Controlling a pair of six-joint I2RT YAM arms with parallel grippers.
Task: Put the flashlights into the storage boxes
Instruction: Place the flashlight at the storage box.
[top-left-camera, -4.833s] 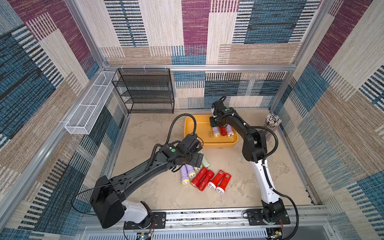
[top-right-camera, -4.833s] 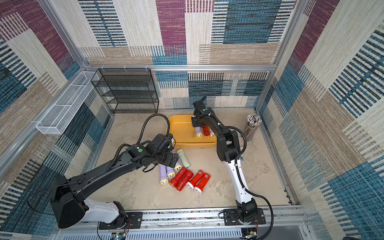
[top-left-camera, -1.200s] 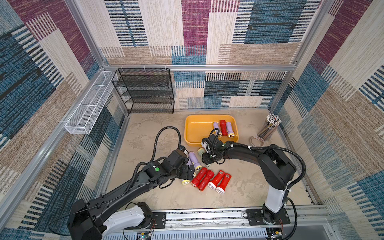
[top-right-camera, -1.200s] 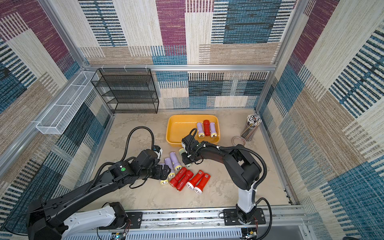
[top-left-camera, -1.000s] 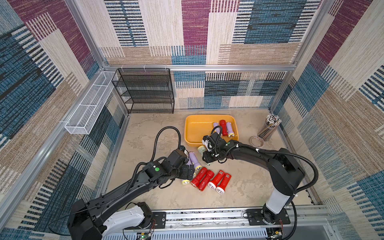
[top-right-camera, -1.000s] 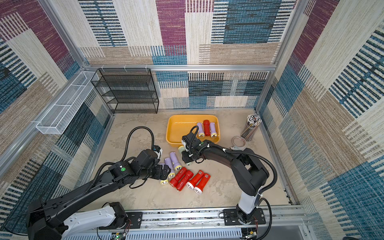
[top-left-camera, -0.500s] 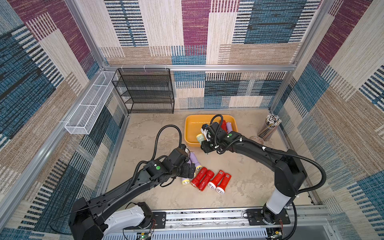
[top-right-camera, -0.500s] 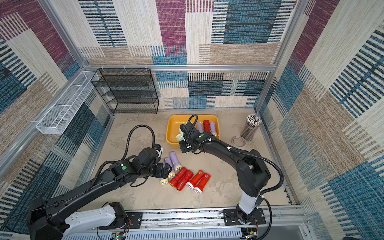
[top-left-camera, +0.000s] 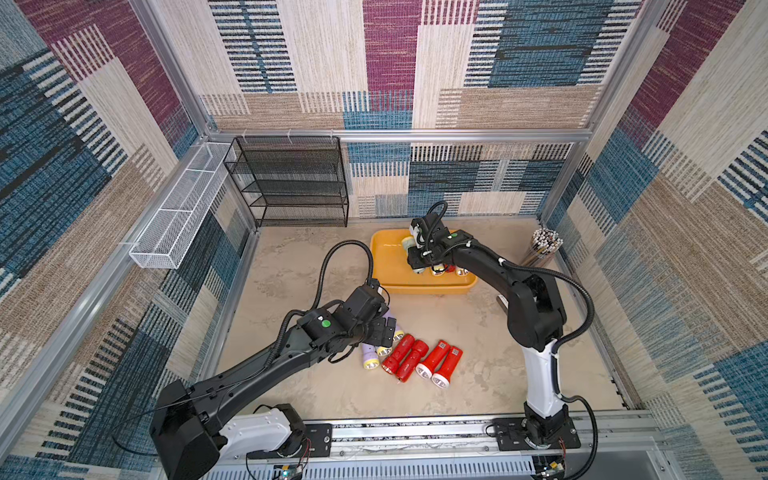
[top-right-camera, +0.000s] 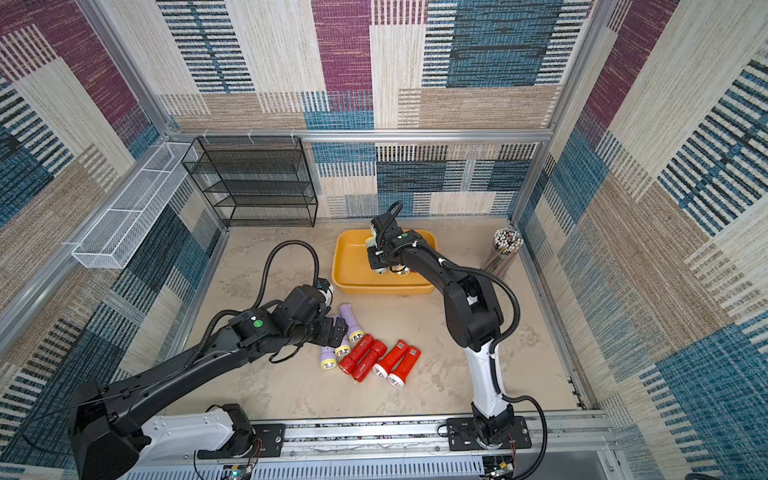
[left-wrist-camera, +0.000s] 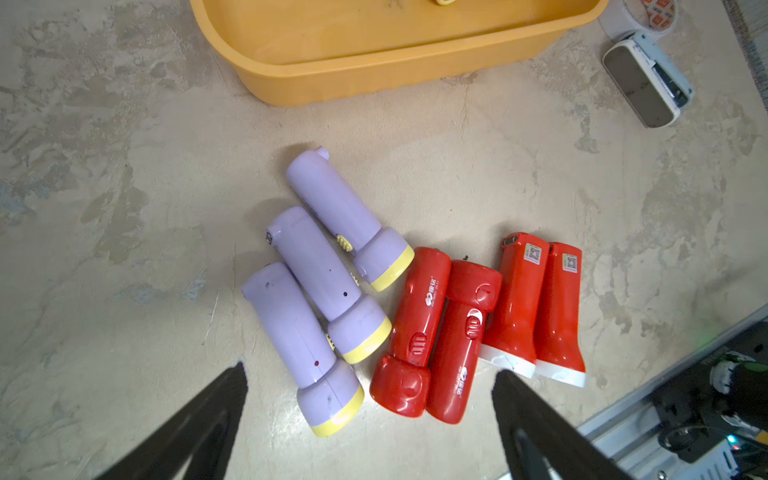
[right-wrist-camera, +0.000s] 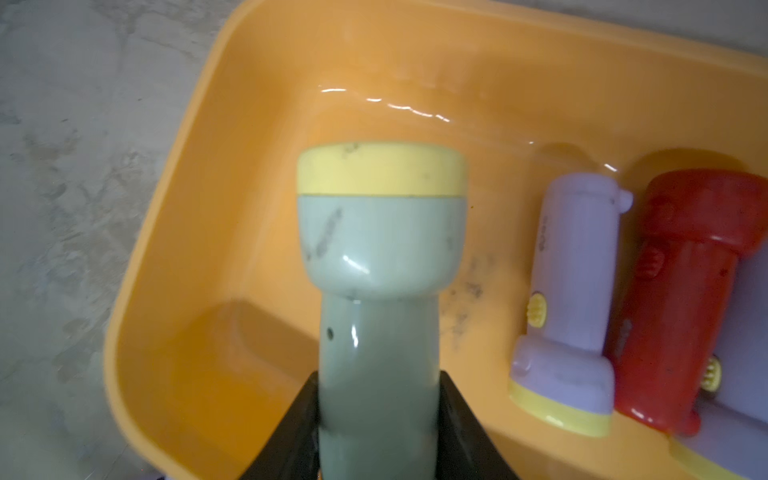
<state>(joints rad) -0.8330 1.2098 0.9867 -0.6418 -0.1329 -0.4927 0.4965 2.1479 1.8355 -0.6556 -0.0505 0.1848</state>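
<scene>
In both top views the right gripper (top-left-camera: 419, 259) hangs over the yellow tray (top-left-camera: 388, 270), clamped on the pale green flashlight (top-left-camera: 407, 242). A few lenses show beneath the arm, inside the tray. The left gripper (top-right-camera: 337, 330) hovers with jaws spread wide and holds nothing. Under it three lilac flashlights (top-right-camera: 327, 356) and four red flashlights (top-right-camera: 380, 359) lie bunched on the floor, apart from the tray. The left wrist view counts the same seven. Two of the red ones, lying side by side at the end away from the lilac, each carry a small white QR-code sticker (left-wrist-camera: 533, 254) near the tail. The other two bear white printed lettering (left-wrist-camera: 434, 286) along the body, too fine to read. In the right wrist view black jaws pinch the green flashlight's handle, its yellow-rimmed head pointing out over the tray's bare half. Beside it in the tray rest a stowed lilac flashlight (right-wrist-camera: 569, 282), a stowed red flashlight (right-wrist-camera: 685, 299) and the edge of another lilac one. The green body shows scuff marks only — no writing. By my reckoning three are stowed, one is about to be set down and seven remain — roughly a third done.
</scene>
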